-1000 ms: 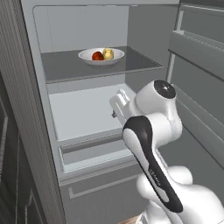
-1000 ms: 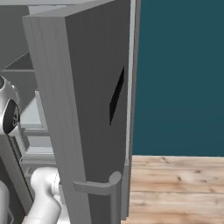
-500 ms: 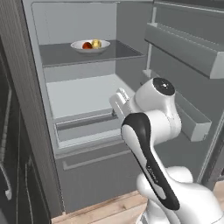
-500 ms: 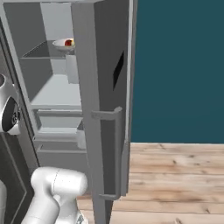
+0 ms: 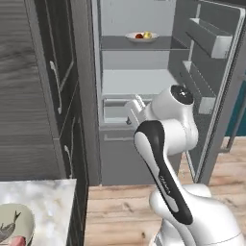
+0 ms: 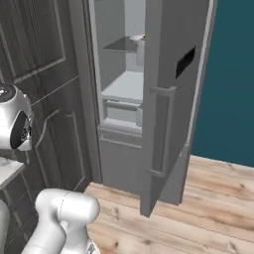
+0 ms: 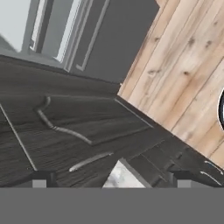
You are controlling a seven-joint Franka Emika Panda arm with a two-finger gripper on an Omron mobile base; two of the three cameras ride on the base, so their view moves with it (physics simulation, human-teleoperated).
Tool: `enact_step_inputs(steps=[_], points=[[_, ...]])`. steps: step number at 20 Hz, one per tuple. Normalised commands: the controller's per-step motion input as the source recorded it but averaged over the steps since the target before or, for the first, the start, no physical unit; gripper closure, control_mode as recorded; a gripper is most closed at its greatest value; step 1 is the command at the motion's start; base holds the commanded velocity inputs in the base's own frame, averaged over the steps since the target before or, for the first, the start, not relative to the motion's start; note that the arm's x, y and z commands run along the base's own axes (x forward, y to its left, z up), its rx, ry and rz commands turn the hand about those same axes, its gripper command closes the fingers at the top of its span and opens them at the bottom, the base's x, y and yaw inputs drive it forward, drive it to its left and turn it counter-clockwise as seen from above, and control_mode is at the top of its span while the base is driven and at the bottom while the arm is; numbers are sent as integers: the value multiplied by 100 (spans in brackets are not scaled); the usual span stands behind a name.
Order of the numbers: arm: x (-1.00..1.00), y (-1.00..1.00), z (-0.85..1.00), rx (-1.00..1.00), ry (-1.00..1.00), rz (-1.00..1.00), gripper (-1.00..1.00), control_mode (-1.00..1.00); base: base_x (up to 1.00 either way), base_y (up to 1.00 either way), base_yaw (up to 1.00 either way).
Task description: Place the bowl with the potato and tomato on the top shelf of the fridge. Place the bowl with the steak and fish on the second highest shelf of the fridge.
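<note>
Steak-and-fish bowl (image 5: 13,229) sits nearest, at the left corner of the marble counter (image 5: 48,202), with a fish outline and a red piece showing inside it; nothing touches it. Just right of the counter rises the white arm, its gripper (image 5: 135,108) held up in front of the fridge's lower drawer and apart from everything; in the hand view its two dark fingertips (image 7: 39,180) stand wide apart with nothing between them, so the jaws are spread and empty, looking down at dark cabinet fronts (image 7: 65,131) and wooden floor (image 7: 183,65). Beyond the arm the fridge (image 5: 139,86) stands open, its door (image 6: 168,99) swung out to the right with bins on the inner side. Farthest, the potato-and-tomato bowl (image 5: 142,36) rests on the top shelf, so the first half of the task looks done. The step in hand appears to be going for the second bowl: the next move calls for turning toward the counter at near left, lowering the open gripper over the bowl's rim, and gripping it level so that nothing spills. The second shelf (image 5: 137,79) below looks bare and ready to take it.
</note>
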Motion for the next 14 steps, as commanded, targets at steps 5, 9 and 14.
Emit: enact_step_inputs(steps=[5,9,14], points=[[0,0,0,0,0,0,-100,100,-36,0,99],[0,0,0,0,0,0,-100,100,-6,0,100],[0,0,0,0,0,0,-100,100,59,-8,78]])
